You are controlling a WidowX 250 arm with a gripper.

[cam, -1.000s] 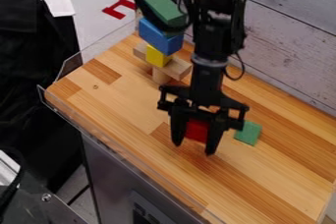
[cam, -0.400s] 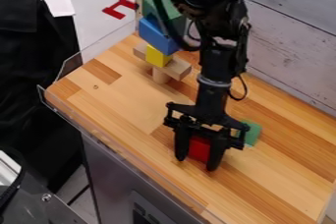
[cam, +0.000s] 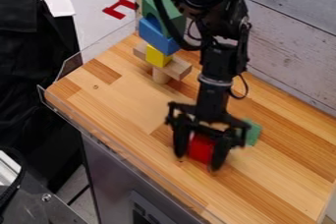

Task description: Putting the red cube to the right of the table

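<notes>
1. The red cube point(cam: 201, 148) looks like a small, light, rigid block, probably wood. I'd expect it to shrug off firm pressure and not break easily; its flat faces should grip well enough, though an off-centre hold could let it twist.
2. The best hold is across two opposite side faces, low and square, leaving the top unpressed.
3. The cube sits inside the span of the black gripper point(cam: 196, 164), at its lower end, with the arm above it towards 12 o'clock. I cannot tell whether the gripper is clamped on it or letting it go, nor whether the cube's underside touches the wooden table point(cam: 269, 183).
4. From the cube, the green block point(cam: 253, 133) is near, at 2 o'clock, partly behind the gripper; the block stack point(cam: 158, 56) stands well apart at 11 o'clock.
5. If more rightward travel is wanted, 4 o'clock seems the safer heading, avoiding the green block.
</notes>
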